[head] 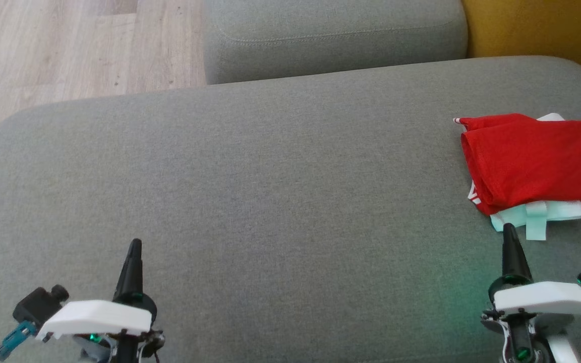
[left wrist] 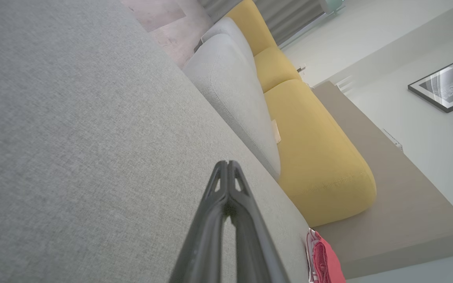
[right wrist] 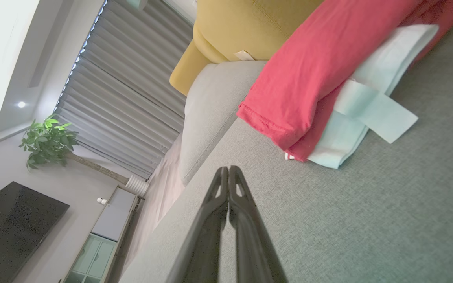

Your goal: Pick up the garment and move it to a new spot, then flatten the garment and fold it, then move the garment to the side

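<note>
**Item: garment** [head: 537, 156]. Red knit, folded into a compact block. It lies at the right edge of the head view on the grey sofa seat [head: 270, 176], below the yellow cushion [head: 532, 25]. Its long axis runs roughly left to right across that frame, dipping slightly toward the right.

**Item: pale mint layer** [head: 537, 214]. It shows under the red along the lower edge, with a loose strip hanging out. I cannot tell whether it is this garment's lining or a separate piece.

**Item: right gripper** [head: 509, 229]. Fingers pressed together, grasping nothing. It is lower right in the frame, with the tip just below the garment's lower left corner. The right wrist view shows bare upholstery between tip and cloth, so it is near but apart. This is clearly the nearer arm, and the garment lies up the frame and slightly right of it.

**Item: left gripper** [head: 135, 244]. Clenched and empty, lower left, well apart from the cloth.

**Hidden:** the garment's right end is cut off by the frame edge, and the folds conceal its type.

**Judgement:** it looks already folded and set aside.
</note>
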Robot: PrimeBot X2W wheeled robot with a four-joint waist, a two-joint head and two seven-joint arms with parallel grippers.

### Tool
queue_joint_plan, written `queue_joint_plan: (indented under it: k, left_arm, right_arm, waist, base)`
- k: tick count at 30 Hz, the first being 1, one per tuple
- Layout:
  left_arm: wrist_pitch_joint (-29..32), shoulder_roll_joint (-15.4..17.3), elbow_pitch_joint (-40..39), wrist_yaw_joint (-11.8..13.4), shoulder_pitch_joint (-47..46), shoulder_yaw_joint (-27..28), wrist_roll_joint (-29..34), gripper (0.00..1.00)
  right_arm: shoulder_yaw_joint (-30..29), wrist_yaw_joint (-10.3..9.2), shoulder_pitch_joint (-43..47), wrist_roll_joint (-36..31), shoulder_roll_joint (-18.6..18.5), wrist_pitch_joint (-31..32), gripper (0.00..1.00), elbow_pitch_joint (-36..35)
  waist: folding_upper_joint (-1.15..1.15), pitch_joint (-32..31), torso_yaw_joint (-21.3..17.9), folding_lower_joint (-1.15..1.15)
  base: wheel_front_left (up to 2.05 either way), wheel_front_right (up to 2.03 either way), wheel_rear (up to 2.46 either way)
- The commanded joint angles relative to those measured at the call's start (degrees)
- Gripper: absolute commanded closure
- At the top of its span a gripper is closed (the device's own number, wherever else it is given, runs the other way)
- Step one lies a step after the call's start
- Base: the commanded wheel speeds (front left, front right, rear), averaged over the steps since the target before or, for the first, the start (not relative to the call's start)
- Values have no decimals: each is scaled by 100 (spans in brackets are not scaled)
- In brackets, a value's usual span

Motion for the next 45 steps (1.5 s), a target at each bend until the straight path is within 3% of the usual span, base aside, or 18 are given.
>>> queue_joint_plan:
  k: [1,45]
  left_arm:
    - [39,87,-158,-55,-347,173,-182,100]
    - [784,94,49,-228,-665,776,-2645,100]
  right_arm:
    - [13,-3,-308,214,-62,40,100,-231]
    - [-346,-5,-404,2938,-64,776,100,-430]
  waist:
    - [0,2,5,0]
    - [0,53,117,0]
  base:
    - [0,0,0]
    - [0,0,0]
